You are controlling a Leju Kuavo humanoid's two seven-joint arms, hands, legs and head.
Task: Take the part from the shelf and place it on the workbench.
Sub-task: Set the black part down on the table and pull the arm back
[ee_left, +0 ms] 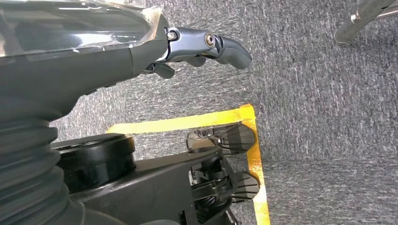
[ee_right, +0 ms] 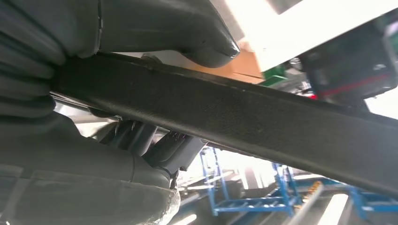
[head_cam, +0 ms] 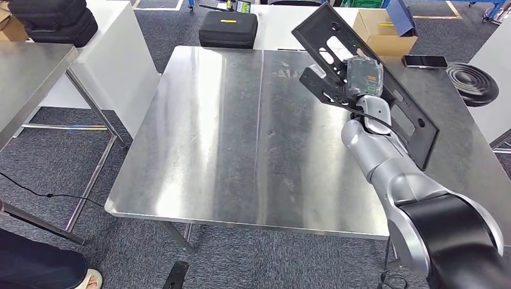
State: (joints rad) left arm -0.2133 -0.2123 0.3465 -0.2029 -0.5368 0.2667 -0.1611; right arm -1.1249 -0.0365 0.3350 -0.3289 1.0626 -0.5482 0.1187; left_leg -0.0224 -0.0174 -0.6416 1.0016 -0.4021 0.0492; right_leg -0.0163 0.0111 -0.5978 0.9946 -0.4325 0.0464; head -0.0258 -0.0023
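Now we are reaching our right arm (head_cam: 391,162) up from the lower right over the bench (head_cam: 241,132), and our right hand (head_cam: 360,81) is gripping the part (head_cam: 416,129), a long flat black panel with slots cut through it. We are holding the part tilted in the air above the right side of the bench, one end low toward us and the other raised toward the far edge; whether its low end is touching the steel we cannot tell. In the right wrist view the thumb (ee_right: 187,33) is pressing on one face of the part (ee_right: 263,122) while the darker fingers (ee_right: 155,145) are curling against the other face, so the grip is closed around the panel's edge.

Our left hand (ee_left: 206,47) is hanging beside us over grey carpet (ee_left: 328,117) with a strip of yellow tape (ee_left: 253,140) on it; its fingers are stretching forward with nothing in them, though we cannot tell how far apart they are lying.

Farther off, a phone (head_cam: 425,61) is lying on the bench near its far right corner, and a black ribbed disc (head_cam: 473,83) is sitting just beyond the right edge. Beyond the far edge a black case (head_cam: 228,29) is resting on a white table and a cardboard box (head_cam: 379,33) is standing to its right. A second steel table (head_cam: 30,78) is standing at the left.
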